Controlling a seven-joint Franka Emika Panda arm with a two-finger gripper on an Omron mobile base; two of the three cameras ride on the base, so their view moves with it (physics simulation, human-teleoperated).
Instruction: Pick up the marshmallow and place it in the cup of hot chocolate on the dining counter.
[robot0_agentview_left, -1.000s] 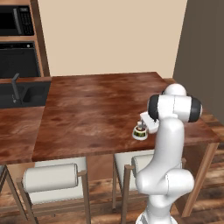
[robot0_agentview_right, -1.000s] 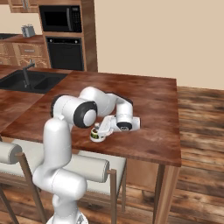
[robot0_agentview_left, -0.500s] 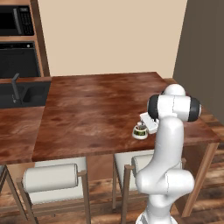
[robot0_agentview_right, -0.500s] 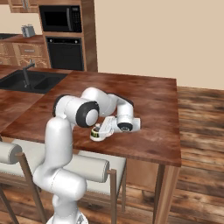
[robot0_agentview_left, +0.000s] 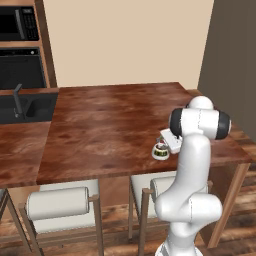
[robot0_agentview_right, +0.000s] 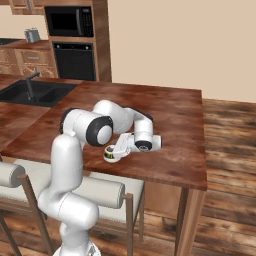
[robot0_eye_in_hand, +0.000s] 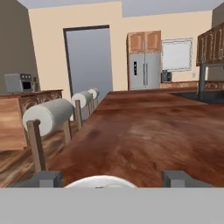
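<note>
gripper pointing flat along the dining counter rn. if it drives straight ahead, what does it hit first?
Probably the cup of hot chocolate: the gripper lies low at its rim. Beyond it the hand view shows bare dining counter, the way looks free. Depth is unclear.

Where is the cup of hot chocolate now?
The cup of hot chocolate stands on the dining counter near its front edge, right beside the gripper, above the cushioned stools.

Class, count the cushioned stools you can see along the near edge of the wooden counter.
2. One stool stands at the counter's near edge toward the left; a second stool is partly behind the robot's body. More may be hidden.
</note>
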